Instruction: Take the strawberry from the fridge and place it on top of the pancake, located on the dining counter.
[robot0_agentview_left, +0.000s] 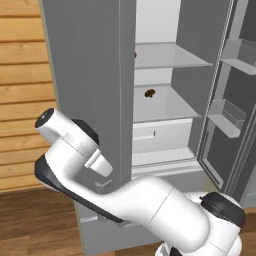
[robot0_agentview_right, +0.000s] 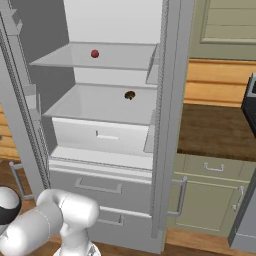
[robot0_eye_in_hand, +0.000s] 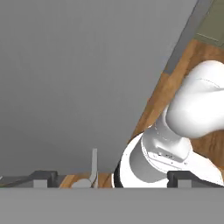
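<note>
The fridge (robot0_agentview_left: 90, 75) runs off the top edge in both base views; its open right door (robot0_agentview_left: 235, 100) is cut at 3 o'clock in the left base view. The strawberry (robot0_agentview_right: 94, 53) on the upper shelf (robot0_agentview_right: 100, 57) is too small to show detail, and the open left door hides nearly all of it in the left base view. The dark lump (robot0_agentview_right: 129, 95) on the shelf below is too small to identify. The kitchen counter (robot0_agentview_right: 215, 132) is cut at 3 o'clock.
</note>
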